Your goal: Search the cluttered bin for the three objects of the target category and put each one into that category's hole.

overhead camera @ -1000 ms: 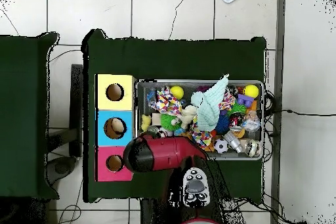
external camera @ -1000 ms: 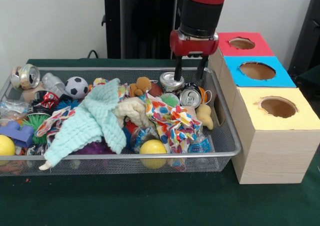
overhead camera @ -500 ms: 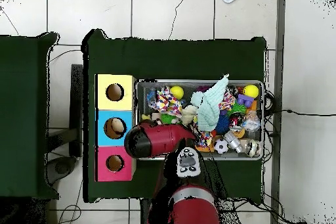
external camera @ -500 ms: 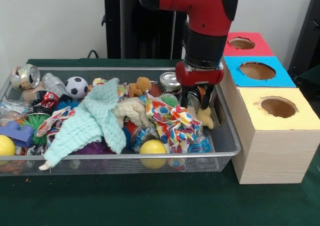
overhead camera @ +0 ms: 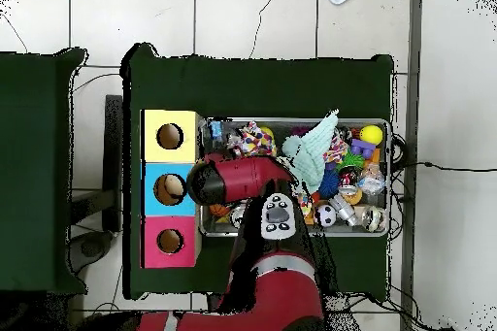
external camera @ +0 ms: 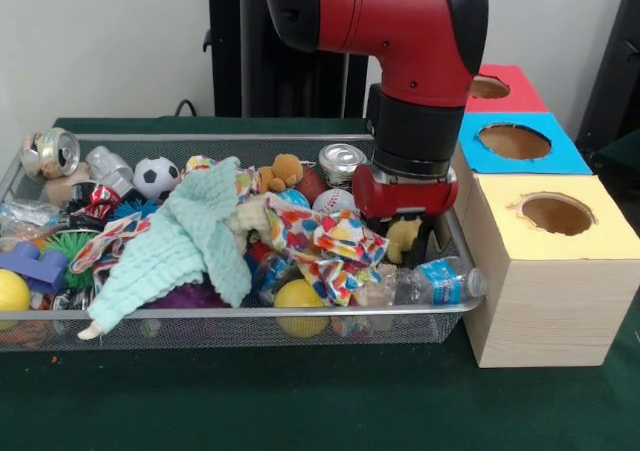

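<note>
Hand [external camera: 403, 233] fingers buried in clutter; grip state unreadable.

The arm [external camera: 400, 61] fills the basket's [external camera: 300, 312] three o'clock end in the front view. A patterned cloth [external camera: 325, 241] and mint knit [external camera: 185, 241] heap the middle; the blue-surround hole [external camera: 514, 141] lies uncovered.

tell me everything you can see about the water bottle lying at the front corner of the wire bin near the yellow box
The water bottle is small, of clear thin plastic with a blue-and-white label around its middle. It lies on its side along the front wall of the wire bin, in the corner nearest the yellow-topped box, one end toward that box. Its other end meets the multicoloured spotted cloth. A pale yellow toy sits just behind it. The tool is low in the bin behind the bottle, not holding it.
</note>
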Tool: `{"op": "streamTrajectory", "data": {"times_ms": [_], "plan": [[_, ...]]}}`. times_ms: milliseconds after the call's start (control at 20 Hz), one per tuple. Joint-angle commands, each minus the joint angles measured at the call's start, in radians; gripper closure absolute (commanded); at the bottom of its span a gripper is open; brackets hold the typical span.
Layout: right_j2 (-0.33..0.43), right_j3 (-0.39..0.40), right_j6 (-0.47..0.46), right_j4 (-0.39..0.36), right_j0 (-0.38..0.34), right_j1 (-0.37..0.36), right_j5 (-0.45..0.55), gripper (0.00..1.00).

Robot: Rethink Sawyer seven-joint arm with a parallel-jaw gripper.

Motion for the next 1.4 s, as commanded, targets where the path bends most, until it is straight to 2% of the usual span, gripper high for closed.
{"op": "streamTrajectory", "data": {"times_ms": [50,550,1100,1400], "plan": [[0.066,-0.131,0.091,0.013,-0.019,0.235,0.044,0.00],[0.100,-0.118,0.079,-0.001,-0.042,0.220,0.059,0.00],[0.109,-0.059,0.102,0.023,-0.048,0.193,0.090,0.00],[0.113,0.050,0.092,0.054,-0.047,0.061,0.229,0.00]]}}
